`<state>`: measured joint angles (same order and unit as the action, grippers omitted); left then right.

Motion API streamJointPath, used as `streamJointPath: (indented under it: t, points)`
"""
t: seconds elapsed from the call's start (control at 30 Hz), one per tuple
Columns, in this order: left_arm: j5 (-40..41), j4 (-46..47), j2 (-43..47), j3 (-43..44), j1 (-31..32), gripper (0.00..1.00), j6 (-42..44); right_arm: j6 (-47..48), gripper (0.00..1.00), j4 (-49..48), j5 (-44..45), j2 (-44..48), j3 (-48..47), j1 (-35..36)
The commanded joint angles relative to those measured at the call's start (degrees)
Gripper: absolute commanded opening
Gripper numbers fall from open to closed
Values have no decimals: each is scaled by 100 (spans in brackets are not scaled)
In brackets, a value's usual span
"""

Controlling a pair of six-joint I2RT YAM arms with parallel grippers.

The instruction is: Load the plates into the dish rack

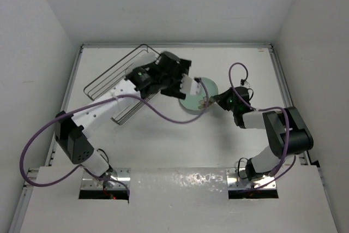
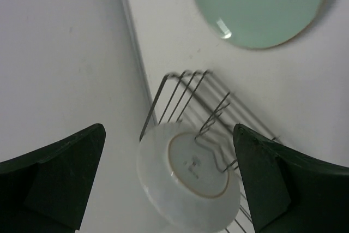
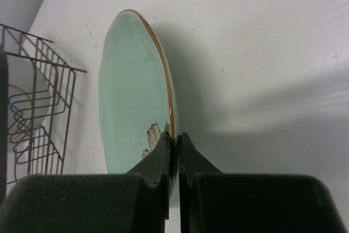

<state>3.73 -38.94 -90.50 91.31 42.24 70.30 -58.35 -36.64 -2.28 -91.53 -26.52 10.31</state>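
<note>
Clearly, we see the smaller plate [image 3: 133, 91], smooth pale mint with a thin brown rim, held nearly flat near the dish rack [image 3: 38, 102]. Our right gripper [image 3: 175, 144] is pinched tight on its rim. Our left gripper [image 2: 169, 135] is spread wide. Just ahead of it, the larger plate [image 2: 188, 181] shows its glossy white underside and leans among the rack's thin dark wires.

The white table [image 1: 180, 140] carried the rack [image 1: 106, 80], just ahead of the left gripper [image 1: 190, 87]. Whether the mint plate [image 3: 131, 96], pinched by the right gripper [image 3: 175, 140], touched it was unclear.
</note>
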Motion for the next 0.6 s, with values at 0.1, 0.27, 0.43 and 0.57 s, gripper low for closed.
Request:
streamJointPath:
  t: [0.1,0.27,0.43,0.57]
  points:
    - [-223,1805,288,-1700,1161,100,477,-721,0,-1450,26,960,454,209]
    - [-485,2119,-670,-1406,1340,98,-1351,-520,0,-811,386,1996,868,209]
    - [-444,2469,-1312,-1748,1462,97,-2246,-678,0,-853,571,2385,1211,209]
    - [118,2750,-1734,-1493,1471,96,-2592,-967,0,-1204,405,2420,1386,209]
